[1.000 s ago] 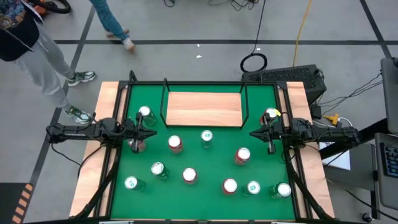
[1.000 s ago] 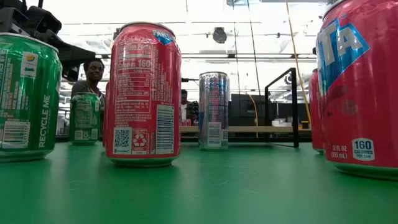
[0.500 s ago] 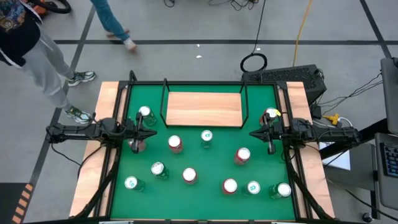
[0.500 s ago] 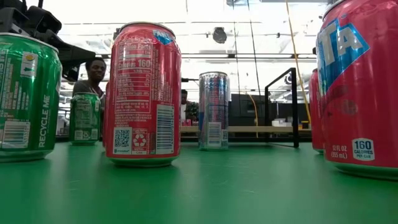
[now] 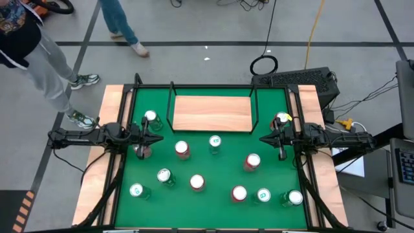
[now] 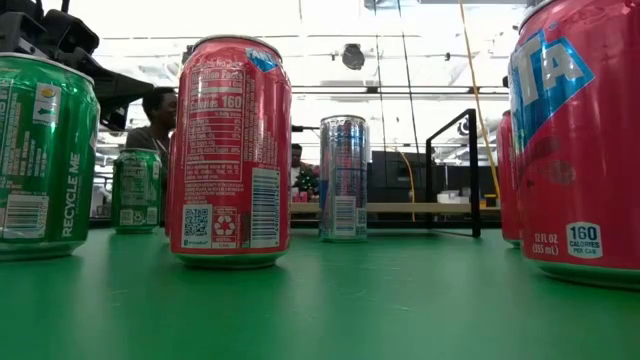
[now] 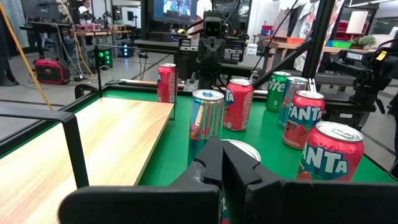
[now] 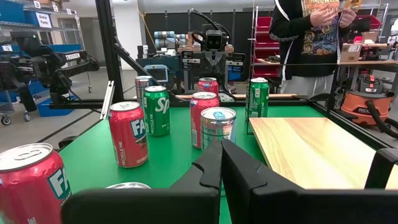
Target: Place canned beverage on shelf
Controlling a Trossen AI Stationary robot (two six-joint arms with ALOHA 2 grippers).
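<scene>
Green table [image 5: 213, 194] first, a person's legs [image 5: 48, 65] beyond its far corner; the wooden shelf [image 5: 212, 113] lies bare at the back, a dozen cans [image 5: 182, 149] scattered in front. Left gripper [image 5: 157, 137] and right gripper [image 5: 263, 138] hang at either edge, both clenched on nothing. No can chosen yet; next comes opening over one

Bare wooden shelf [image 5: 212, 113], cans [image 5: 196, 182] apparently upright
</scene>
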